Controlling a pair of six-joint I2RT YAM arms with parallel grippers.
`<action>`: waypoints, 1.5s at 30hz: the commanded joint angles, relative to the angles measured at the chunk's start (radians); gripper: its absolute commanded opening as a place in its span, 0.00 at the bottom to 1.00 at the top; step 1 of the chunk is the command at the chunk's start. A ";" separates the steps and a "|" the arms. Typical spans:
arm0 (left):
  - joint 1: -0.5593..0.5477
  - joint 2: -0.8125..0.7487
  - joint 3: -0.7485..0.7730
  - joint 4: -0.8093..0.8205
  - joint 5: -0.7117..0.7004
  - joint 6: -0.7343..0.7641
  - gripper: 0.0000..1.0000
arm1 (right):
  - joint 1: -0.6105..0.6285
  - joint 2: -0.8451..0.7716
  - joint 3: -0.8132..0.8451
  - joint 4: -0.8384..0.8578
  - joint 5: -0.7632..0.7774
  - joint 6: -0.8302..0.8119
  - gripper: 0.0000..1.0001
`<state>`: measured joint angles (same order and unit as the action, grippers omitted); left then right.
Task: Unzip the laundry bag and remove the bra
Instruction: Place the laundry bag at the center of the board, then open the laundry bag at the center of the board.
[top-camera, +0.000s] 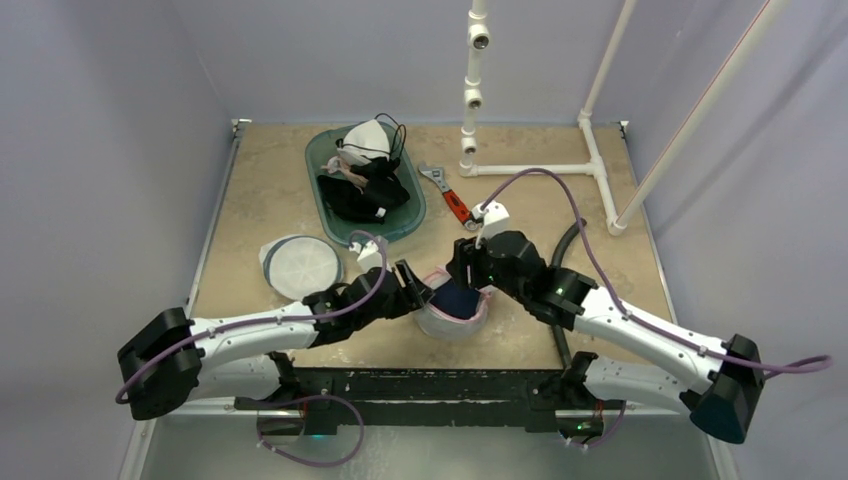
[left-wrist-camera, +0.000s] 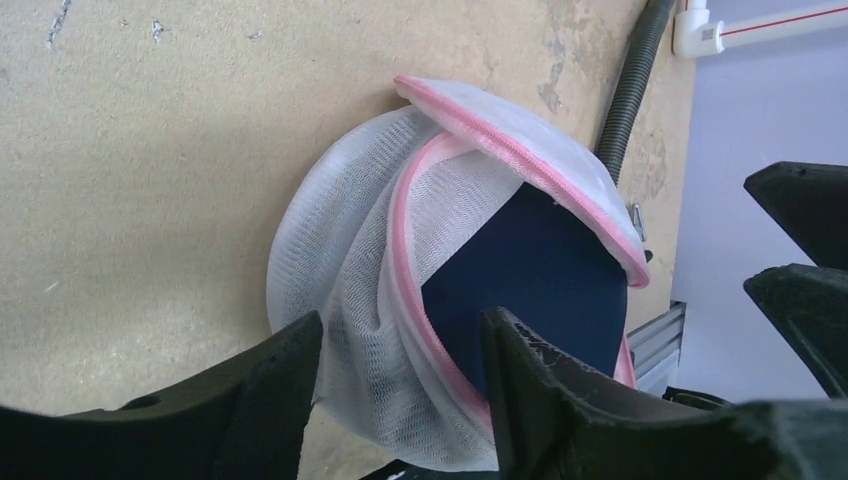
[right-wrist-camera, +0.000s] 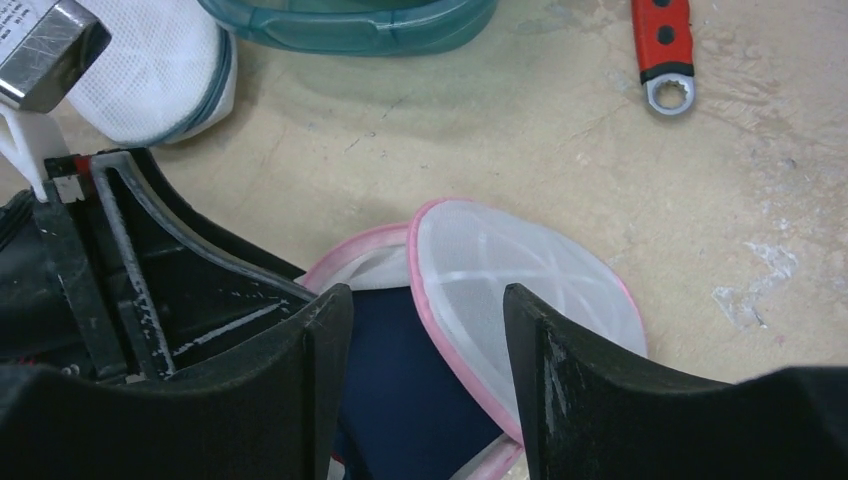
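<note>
The laundry bag (top-camera: 450, 322) is a round white mesh pouch with pink zipper trim, lying unzipped at the table's near middle. Its lid flap (right-wrist-camera: 520, 270) is lifted and the navy bra (top-camera: 460, 300) shows inside. My left gripper (left-wrist-camera: 400, 325) is open and straddles the bag's mesh wall (left-wrist-camera: 340, 260) and pink rim, with one finger outside and the other over the bra (left-wrist-camera: 540, 270). My right gripper (right-wrist-camera: 425, 295) is open across the lid's pink edge, one finger above the bra (right-wrist-camera: 400, 380). From above, the left gripper (top-camera: 418, 290) and right gripper (top-camera: 470, 272) meet over the bag.
A teal tray (top-camera: 310, 165) of dark and white garments sits at the back. A second round white mesh bag (top-camera: 300, 265) lies left of my left gripper. A red-handled wrench (top-camera: 450, 197) is at the back middle; a white pipe frame (top-camera: 540, 168) and a black hose (top-camera: 565, 245) are at the right.
</note>
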<state>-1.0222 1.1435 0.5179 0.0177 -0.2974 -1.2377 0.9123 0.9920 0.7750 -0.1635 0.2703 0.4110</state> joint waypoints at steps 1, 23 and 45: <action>0.004 0.020 -0.013 0.087 0.019 -0.017 0.52 | 0.023 0.079 0.091 -0.064 0.018 -0.043 0.59; 0.003 -0.009 -0.077 0.140 0.014 0.016 0.13 | 0.159 0.556 0.416 -0.423 0.406 -0.077 0.59; 0.004 -0.133 -0.130 0.142 -0.185 -0.071 0.00 | 0.162 0.069 0.087 0.169 0.329 -0.015 0.00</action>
<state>-1.0222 1.0851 0.4198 0.1081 -0.3634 -1.2503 1.0679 1.1976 0.9607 -0.2886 0.6483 0.3801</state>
